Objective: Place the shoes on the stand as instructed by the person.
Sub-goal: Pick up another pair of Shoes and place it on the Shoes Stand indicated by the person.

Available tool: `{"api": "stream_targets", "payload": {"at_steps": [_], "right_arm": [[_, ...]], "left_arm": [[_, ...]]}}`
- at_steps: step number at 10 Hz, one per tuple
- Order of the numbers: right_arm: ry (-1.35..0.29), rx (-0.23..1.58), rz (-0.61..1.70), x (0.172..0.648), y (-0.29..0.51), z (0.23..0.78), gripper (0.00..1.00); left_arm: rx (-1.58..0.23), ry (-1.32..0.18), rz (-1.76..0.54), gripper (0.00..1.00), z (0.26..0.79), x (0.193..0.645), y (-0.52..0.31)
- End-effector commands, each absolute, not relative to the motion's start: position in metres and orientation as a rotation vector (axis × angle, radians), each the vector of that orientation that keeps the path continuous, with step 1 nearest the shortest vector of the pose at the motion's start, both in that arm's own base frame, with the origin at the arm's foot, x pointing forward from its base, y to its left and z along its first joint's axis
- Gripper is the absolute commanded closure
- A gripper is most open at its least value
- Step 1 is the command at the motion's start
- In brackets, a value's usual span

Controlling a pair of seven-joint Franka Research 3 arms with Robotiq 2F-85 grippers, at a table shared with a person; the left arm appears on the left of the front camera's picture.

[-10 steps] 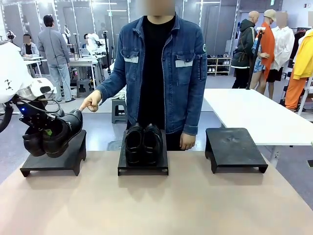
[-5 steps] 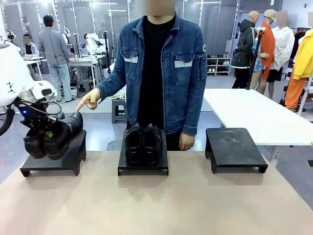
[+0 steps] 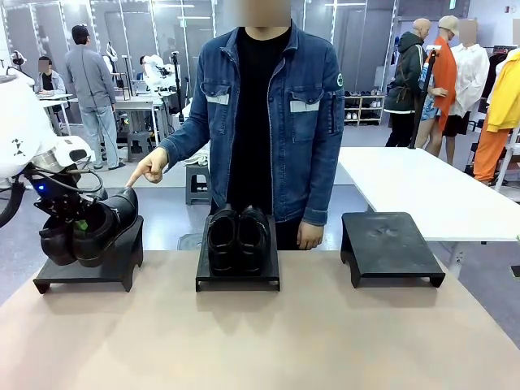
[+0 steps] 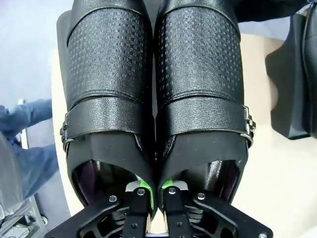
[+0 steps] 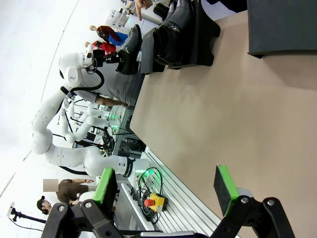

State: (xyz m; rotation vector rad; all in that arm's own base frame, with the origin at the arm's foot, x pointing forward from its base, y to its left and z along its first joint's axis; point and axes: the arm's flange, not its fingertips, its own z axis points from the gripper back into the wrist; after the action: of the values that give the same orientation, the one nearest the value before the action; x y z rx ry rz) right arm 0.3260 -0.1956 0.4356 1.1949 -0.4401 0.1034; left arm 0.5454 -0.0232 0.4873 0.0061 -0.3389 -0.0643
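Lowered slightly since earlier, your left gripper (image 3: 79,221) pinches the shoes (image 3: 91,228) by their inner walls at left of frame — heels down, toes pointing up-right over the left stand (image 3: 89,272).

A bright workshop with a grey floor (image 3: 175,215), a white table (image 3: 422,191), workbenches (image 3: 142,106) and distant shelving (image 3: 363,108).

Left arm (image 3: 20,122): smooth white rounded shell with a small dark marking, black cable looping at the wrist, a blue light beside it. Left gripper (image 4: 153,191): black linkage with silver screws, green pads. Right gripper (image 5: 166,191): likewise black, green-padded. Person (image 3: 268,114): blue denim jacket, chest pockets, black T-shirt.
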Motion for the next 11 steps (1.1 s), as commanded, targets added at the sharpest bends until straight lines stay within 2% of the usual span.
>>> {"api": "stream_targets", "payload": {"at_steps": [1,6,11], "right_arm": [[-0.452,1.202,0.108,0.326,-0.196,0.436,0.0],[-0.452,1.202,0.108,0.326,-0.196,0.436,0.0],[-0.452,1.202,0.108,0.326,-0.196,0.436,0.0]], "left_arm": [[0.028,-0.455,-0.048,0.93,0.499,0.558,-0.016],[0.059,-0.498,-0.012,0.93,0.484,0.58,-0.013],[0.089,-0.468,0.011,0.93,0.464,0.59,-0.009]]}}
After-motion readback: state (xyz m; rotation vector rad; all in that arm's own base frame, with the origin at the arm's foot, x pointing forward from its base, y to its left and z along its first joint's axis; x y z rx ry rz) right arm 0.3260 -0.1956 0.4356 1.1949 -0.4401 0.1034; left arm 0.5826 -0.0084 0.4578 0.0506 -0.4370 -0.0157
